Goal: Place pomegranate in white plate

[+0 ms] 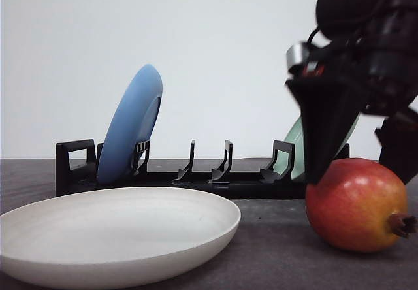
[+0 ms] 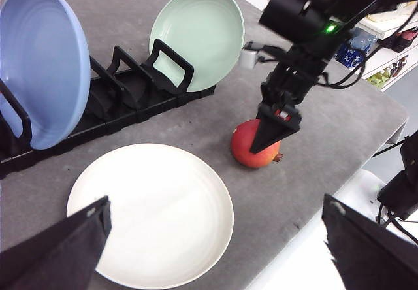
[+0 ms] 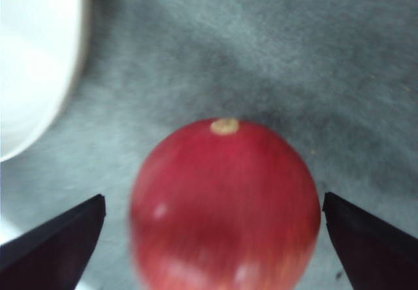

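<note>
1. Pomegranate (image 3: 225, 205) sits between my right gripper's (image 3: 215, 238) spread fingers in the right wrist view, no contact on either side.
2. From the front view I see its calyx at 3 o'clock and the fruit resting on the grey table (image 1: 274, 251), apart from the white plate (image 1: 111, 238) at its 9 o'clock.
3. Left wrist view adds the table's edge just beyond the fruit, open tabletop between plate and fruit; my left gripper (image 2: 215, 244) hangs wide open.
4. Farthest, the black rack (image 2: 130, 100) holds blue plate (image 2: 39, 61) and green plate (image 2: 199, 35).
</note>
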`<action>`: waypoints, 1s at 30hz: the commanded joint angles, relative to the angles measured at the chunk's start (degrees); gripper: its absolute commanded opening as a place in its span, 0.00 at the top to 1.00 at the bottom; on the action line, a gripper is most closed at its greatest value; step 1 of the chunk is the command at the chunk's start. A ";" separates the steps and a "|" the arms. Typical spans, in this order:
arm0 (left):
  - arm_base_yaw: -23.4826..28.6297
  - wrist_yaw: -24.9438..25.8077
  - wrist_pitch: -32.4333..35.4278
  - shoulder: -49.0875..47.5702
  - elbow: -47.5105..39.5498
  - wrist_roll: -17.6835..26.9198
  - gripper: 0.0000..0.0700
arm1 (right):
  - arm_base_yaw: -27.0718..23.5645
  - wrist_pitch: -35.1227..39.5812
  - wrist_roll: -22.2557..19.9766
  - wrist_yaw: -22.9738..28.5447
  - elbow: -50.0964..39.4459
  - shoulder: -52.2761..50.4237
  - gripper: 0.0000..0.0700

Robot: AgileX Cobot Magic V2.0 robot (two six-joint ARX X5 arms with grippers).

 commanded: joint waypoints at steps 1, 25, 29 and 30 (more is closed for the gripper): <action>-0.84 0.00 0.34 0.00 0.11 -0.30 0.10 | 0.78 0.42 -0.71 0.99 0.83 1.92 0.00; -0.85 0.00 0.71 -0.06 0.11 -1.28 0.10 | 15.23 -8.34 3.33 3.44 25.90 16.09 0.37; -0.86 0.00 0.67 -0.06 0.11 -1.32 0.10 | 19.63 -8.10 3.46 3.50 31.99 20.88 0.37; -0.86 0.00 0.67 -0.06 0.11 -1.36 0.10 | 20.46 -7.83 3.46 3.45 33.12 21.99 0.37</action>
